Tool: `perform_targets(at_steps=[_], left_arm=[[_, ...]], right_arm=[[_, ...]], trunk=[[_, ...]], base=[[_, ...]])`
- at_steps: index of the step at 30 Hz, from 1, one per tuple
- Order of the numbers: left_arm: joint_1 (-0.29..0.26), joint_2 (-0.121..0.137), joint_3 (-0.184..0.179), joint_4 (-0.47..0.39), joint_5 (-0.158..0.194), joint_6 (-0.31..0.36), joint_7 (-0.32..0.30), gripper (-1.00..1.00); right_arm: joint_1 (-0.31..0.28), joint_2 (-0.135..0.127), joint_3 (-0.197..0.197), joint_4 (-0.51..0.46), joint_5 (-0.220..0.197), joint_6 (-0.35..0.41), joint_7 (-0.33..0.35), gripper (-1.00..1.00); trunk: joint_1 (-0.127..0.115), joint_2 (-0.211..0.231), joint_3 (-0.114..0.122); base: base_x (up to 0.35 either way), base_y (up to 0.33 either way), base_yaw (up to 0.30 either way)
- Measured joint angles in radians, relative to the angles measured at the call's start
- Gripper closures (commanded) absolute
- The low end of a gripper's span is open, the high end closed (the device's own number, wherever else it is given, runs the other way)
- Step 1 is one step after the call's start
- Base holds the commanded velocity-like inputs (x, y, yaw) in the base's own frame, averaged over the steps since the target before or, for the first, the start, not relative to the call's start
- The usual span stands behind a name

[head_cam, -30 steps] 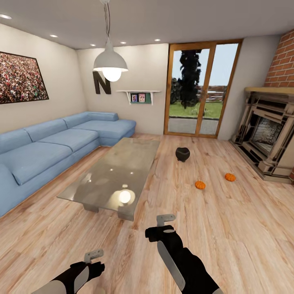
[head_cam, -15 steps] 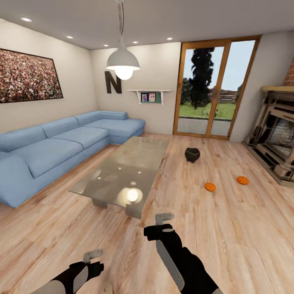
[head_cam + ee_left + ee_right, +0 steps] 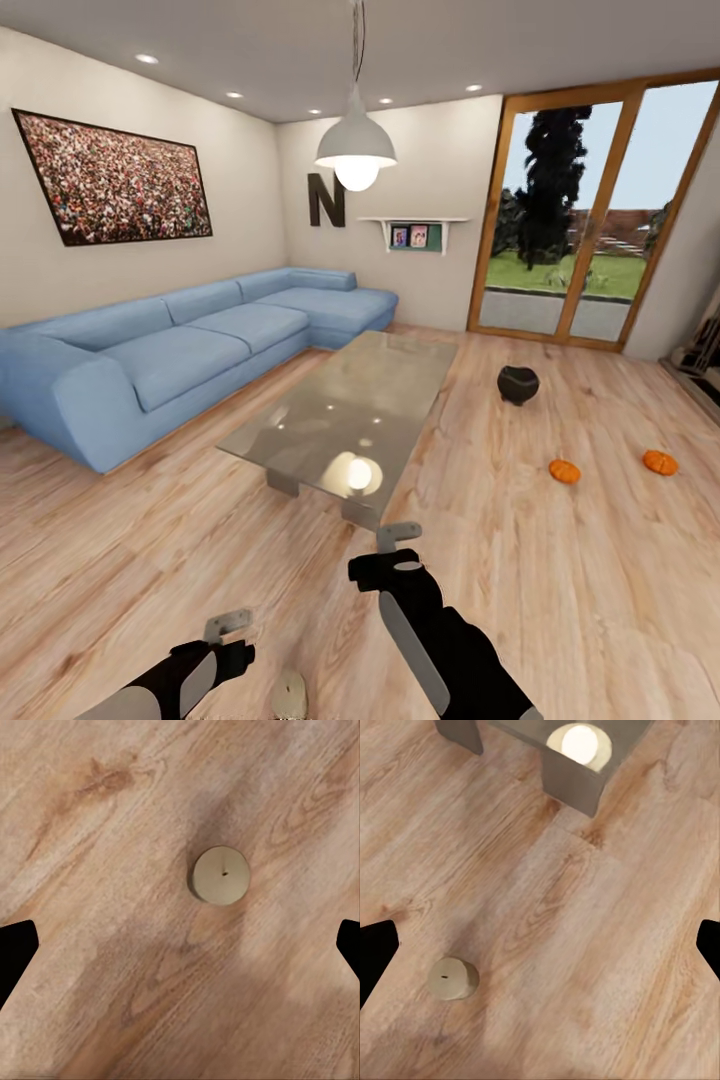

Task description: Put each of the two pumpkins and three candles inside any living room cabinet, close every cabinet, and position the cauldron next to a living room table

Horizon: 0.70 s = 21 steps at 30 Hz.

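Observation:
Two orange pumpkins (image 3: 564,471) (image 3: 659,462) lie on the wood floor at the right, with the black cauldron (image 3: 518,384) standing beyond them, to the right of the glossy grey coffee table (image 3: 345,415). One pale candle (image 3: 289,693) stands on the floor between my arms at the head view's bottom edge. It appears from above in the left wrist view as a candle (image 3: 219,875) and in the right wrist view as a candle (image 3: 452,979). My left gripper (image 3: 228,628) (image 3: 180,952) hangs open over the floor near it. My right gripper (image 3: 400,537) (image 3: 540,952) is open and empty. The cabinet is out of view.
A blue corner sofa (image 3: 180,350) runs along the left wall. Glass patio doors (image 3: 590,220) close the far right, and a pendant lamp (image 3: 355,150) hangs above the table. A table leg (image 3: 574,780) stands on the floor ahead of my right gripper.
The camera has turned left, so the whole room has slid to the right in the picture and the fireplace has almost left it. The candle has come into view at the bottom. Both arms keep their pose.

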Motion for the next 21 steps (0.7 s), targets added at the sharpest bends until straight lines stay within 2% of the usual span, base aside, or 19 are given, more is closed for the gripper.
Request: perform_targets(at_steps=[5,11,14,19,21], left_arm=[[0.0,-0.001,0.0,0.0,0.0,0.0,0.001,-1.0],[0.0,-0.003,-0.001,0.0,-0.005,0.012,0.012,-1.0],[0.0,-0.007,-0.003,0.0,-0.009,0.034,0.019,-1.0],[-0.007,-0.018,-0.004,-0.006,-0.013,0.124,0.047,-1.0],[-0.01,-0.02,-0.003,-0.007,-0.011,0.126,0.053,-1.0]], right_arm=[[0.0,-0.001,0.013,-0.001,0.0,0.0,0.0,-1.0],[0.0,-0.003,0.016,-0.006,0.0,0.0,0.0,-1.0],[0.0,-0.004,0.016,-0.018,0.0,0.001,0.0,-1.0],[0.025,-0.007,0.013,-0.099,0.001,0.015,0.0,-1.0],[0.039,-0.008,0.012,-0.134,0.001,0.036,0.0,-1.0]], trunk=[[0.019,-0.035,-0.016],[0.042,-0.077,-0.034],[0.054,-0.098,-0.044],[0.073,-0.133,-0.06],[0.081,-0.147,-0.066]], base=[[0.0,0.0,0.219],[0.0,0.0,0.052],[0.0,0.0,0.009],[0.0,0.0,0.002],[0.0,0.0,-0.01]])
